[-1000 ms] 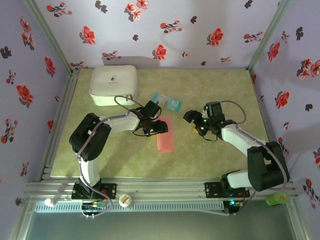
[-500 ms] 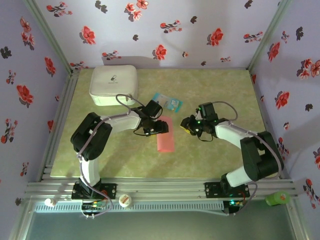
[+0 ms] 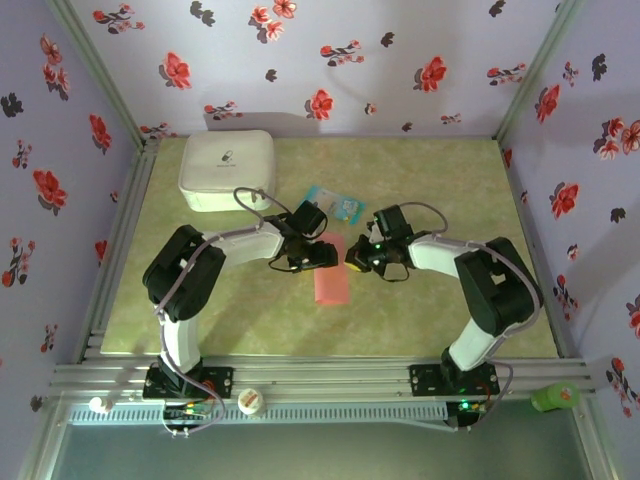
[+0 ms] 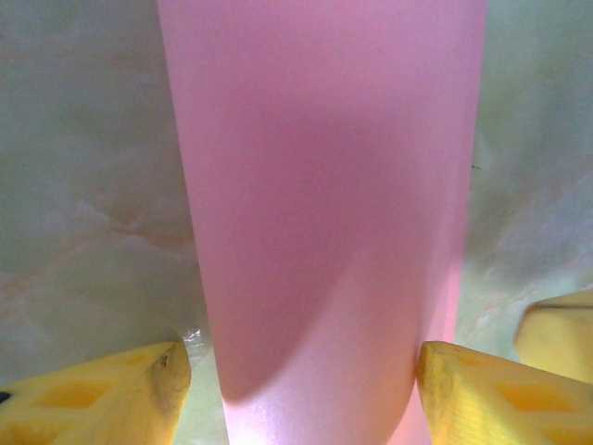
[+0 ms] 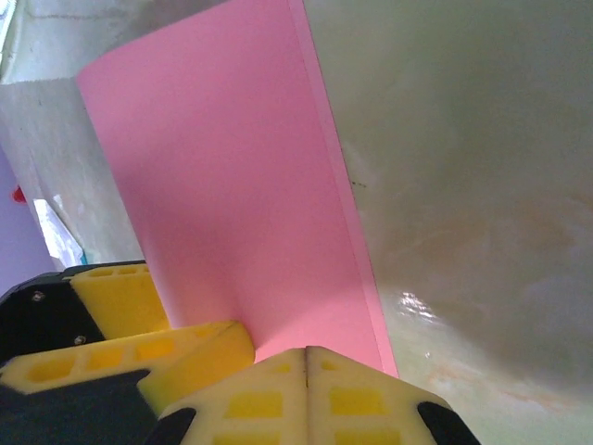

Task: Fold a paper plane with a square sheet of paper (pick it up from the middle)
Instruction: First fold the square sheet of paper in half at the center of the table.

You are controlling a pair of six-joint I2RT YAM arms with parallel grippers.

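Midway across the table (image 3: pixel 440 180), the folded sheet of paper (image 3: pixel 331 285) lay as a strip, long axis running near edge to far edge. The left gripper (image 3: pixel 322 256) straddled its middle, jaws apart; the right gripper (image 3: pixel 352 258) reached in low, pads pressed together at its right edge.

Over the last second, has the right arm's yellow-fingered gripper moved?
Yes. The right gripper moved left, from well right of the salmon-pink folded paper sheet to its right edge.

Right gripper (image 3: pixel 356 258) moves left, from well apart to the right edge of the square sheet of paper (image 3: pixel 330 283). Its jaws go from wide to fully closed (pads (image 5: pixel 269 394) together, tips at the paper's edge).
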